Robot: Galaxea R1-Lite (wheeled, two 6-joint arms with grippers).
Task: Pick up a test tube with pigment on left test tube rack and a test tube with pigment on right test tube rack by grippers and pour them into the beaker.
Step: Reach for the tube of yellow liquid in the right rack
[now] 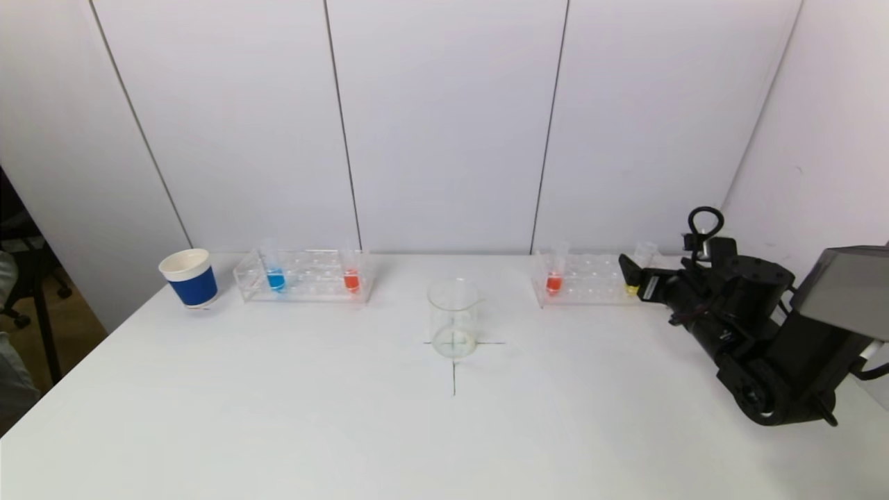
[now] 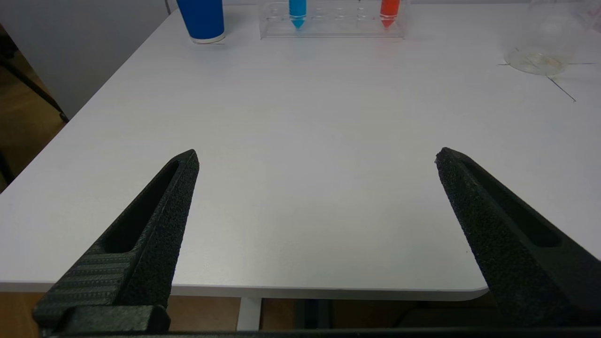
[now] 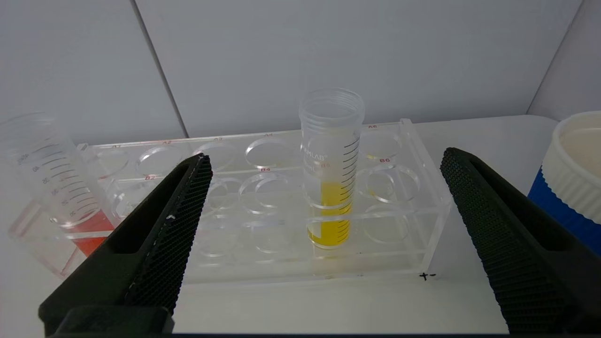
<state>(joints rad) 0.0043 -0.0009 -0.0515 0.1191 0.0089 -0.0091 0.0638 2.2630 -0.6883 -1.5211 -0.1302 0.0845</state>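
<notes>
Reaching step: the right gripper (image 3: 324,164) is lined up on the yellow tube (image 3: 331,188) in the right rack (image 3: 422,206), fingers spread wide and holding nothing, with the tube framed between them but not yet touched.
Yellow tube: stands upright in a hole near the rack's outer end, uncapped, with yellow pigment filling only its lower part.
Grip advice: judging from the wrist view, closing on the clear wall above the liquid and above the rack's top plate would leave the tube free to lift straight up.
Lift advice: keeping the tube vertical until it clears the plate should stop the open mouth from spilling and the light rack from dragging along.
Neighbouring tube: a red tube (image 3: 70,197) sits at the rack's other end, well apart from the yellow one, so crowding looks unlikely.
Blue and white container: (image 3: 573,178) stands just beside the rack's outer end, close to one gripper finger; a risk to watch.
Beaker: (image 1: 454,318) stands on a cross mark at the table's middle, between the two racks, and looks empty.
Left rack: (image 1: 305,276) holds a blue tube (image 1: 276,278) and a red-orange tube (image 1: 351,279), both upright, with a blue cup (image 1: 189,278) just beside it.
Left gripper: (image 2: 317,157) hangs at the table's near edge, well apart from its rack, fingers released and empty.
</notes>
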